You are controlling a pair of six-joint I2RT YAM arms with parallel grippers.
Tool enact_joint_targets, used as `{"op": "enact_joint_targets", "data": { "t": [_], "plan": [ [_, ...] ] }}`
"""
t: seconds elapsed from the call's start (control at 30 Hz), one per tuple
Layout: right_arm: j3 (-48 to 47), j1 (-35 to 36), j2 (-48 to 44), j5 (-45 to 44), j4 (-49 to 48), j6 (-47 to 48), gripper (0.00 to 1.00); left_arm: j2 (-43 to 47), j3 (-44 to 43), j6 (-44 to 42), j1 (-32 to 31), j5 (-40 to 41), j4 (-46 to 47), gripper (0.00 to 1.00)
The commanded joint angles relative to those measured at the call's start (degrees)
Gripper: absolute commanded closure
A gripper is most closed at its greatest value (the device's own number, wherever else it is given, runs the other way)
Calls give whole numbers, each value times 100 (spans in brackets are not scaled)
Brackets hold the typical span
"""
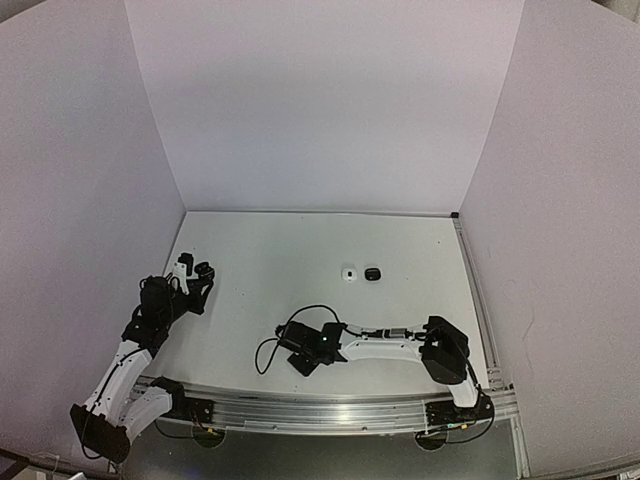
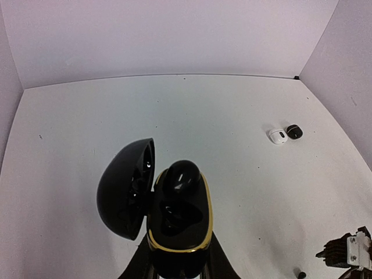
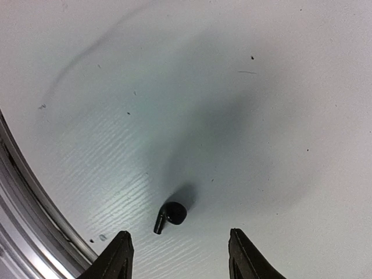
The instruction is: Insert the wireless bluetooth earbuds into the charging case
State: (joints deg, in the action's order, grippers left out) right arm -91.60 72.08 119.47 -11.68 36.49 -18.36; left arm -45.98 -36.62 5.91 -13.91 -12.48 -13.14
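Observation:
My left gripper [image 2: 177, 268] is shut on the base of a black charging case [image 2: 177, 218] with a gold rim. Its lid [image 2: 123, 189] hangs open to the left. One black earbud [image 2: 181, 175] sits in the far socket; the near socket looks dark and hollow. In the top view this gripper [image 1: 198, 273] is at the table's left side. My right gripper [image 3: 180, 257] stands open just above the table, and a loose black earbud [image 3: 170, 214] lies on the surface a little ahead of its fingertips, touching neither. From above, the right gripper [image 1: 298, 352] is near the front middle.
Two small rounded cases, one white [image 1: 349, 274] and one black [image 1: 372, 273], lie side by side mid-table. An aluminium rail [image 3: 23, 203] runs along the table's near edge close to the right gripper. White walls enclose three sides. A black cable [image 1: 264, 356] loops beside the right wrist.

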Motion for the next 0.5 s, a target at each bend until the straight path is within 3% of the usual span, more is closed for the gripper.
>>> {"op": "enact_joint_targets", "data": {
  "t": [0.0,0.1,0.23,0.47],
  "plan": [
    [-568,-333,170,209,503,-2267,16,22,6,7,20,-104,316,100],
    [-846,-347,362,104,711,-2763,17,25,13,19,20,-99,289,100],
    [-1463,-344,827,-4,1417,-2920,37,19,6,14,22,-84,274,100],
    [-2242,-321,1438,114,2415,-3054,46,20,23,19,24,-81,304,100]
  ]
}}
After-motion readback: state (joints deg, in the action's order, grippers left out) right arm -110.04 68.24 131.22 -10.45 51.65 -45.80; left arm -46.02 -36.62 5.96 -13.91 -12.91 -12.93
